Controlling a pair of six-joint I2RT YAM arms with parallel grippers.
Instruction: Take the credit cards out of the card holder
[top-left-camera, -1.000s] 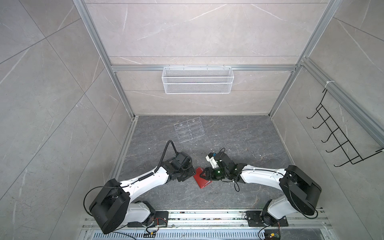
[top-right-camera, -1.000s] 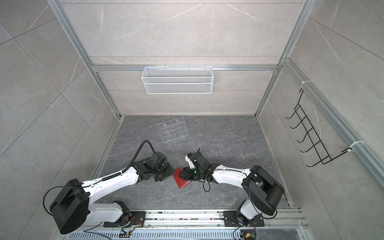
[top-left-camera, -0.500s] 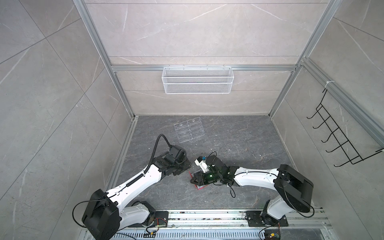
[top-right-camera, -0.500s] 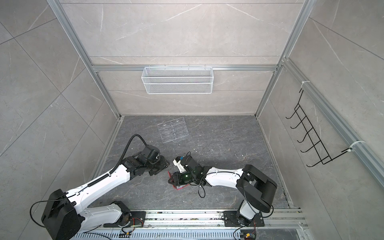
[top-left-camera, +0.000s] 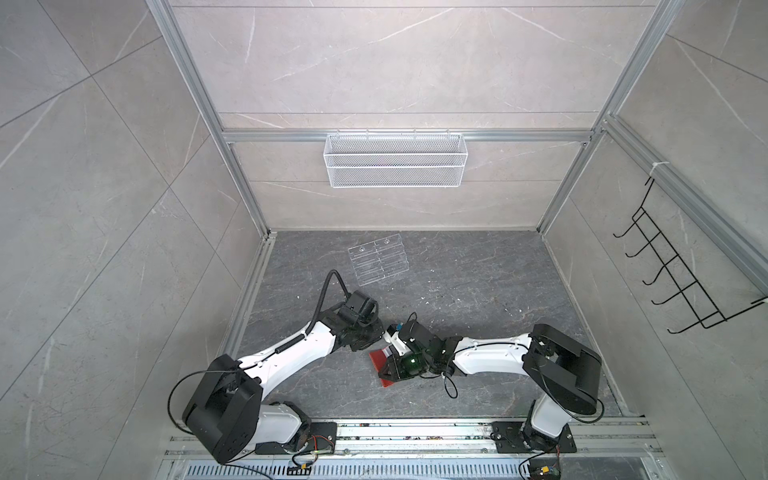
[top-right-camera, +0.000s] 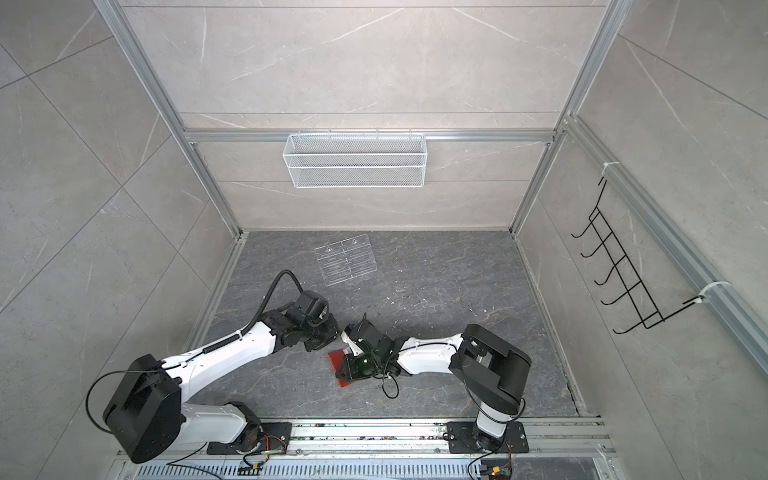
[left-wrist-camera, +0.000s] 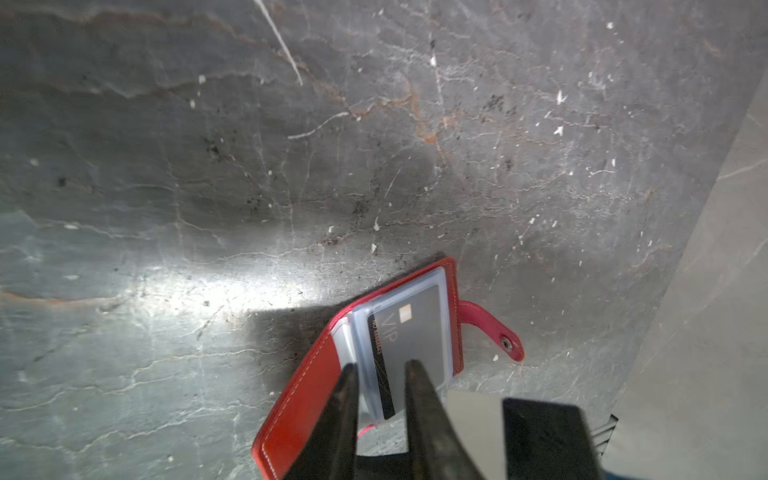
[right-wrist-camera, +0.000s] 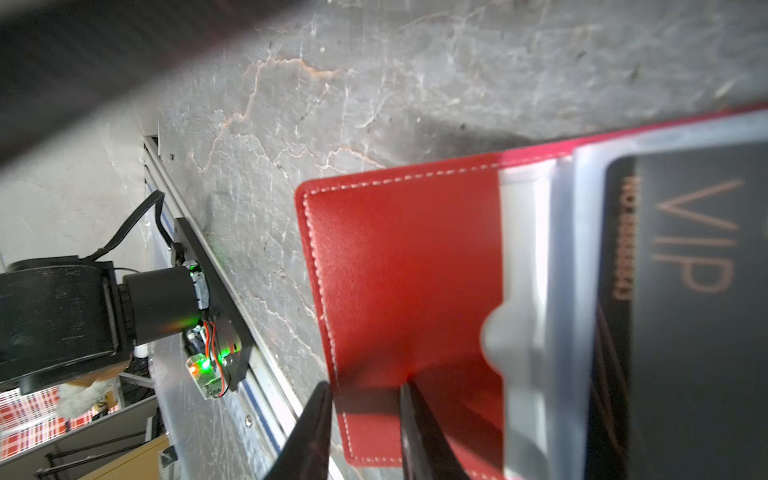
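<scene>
Down on the grey floor (top-left-camera: 478, 291) in both top views: left claw (top-left-camera: 376, 334) (top-right-camera: 330, 332) and right claw (top-left-camera: 386, 372) (top-right-camera: 341, 371) low and close together, with the red card holder (top-left-camera: 377, 358) (top-right-camera: 336, 357) under the right claw and just beside the left claw's tips. Too small there to judge either claw's opening. Well beyond the left claw, toward the back wall, a clear acrylic rack (top-left-camera: 378, 264) lying flat, apart from everything else. Next, the left wrist view: left claw (left-wrist-camera: 380, 368) with its two dark fingers (left-wrist-camera: 345, 415) a narrow gap apart, straddling the clear sleeves (left-wrist-camera: 360, 353) and one long edge of the credit card (left-wrist-camera: 415, 328). Cannot tell whether those fingers press on anything. Card holder (left-wrist-camera: 303, 399) spread open just past the tips, red cover off to one side of the claw, black card with pale "VIP" lettering partly under a cloudy sleeve, one long edge bare. Snap strap (left-wrist-camera: 494, 332) sticking out on the far side of the card from the claw. Last, the right wrist view: right claw (right-wrist-camera: 365, 392) partly open, one finger (right-wrist-camera: 307, 436) over bare floor, its partner over the red cover, stitched edge of the card holder (right-wrist-camera: 407, 257) running flat through the gap. Past the tips, more red cover, then the sleeves (right-wrist-camera: 528, 232), then the VIP card (right-wrist-camera: 685, 291), blurred and cut off by the frame edge.
</scene>
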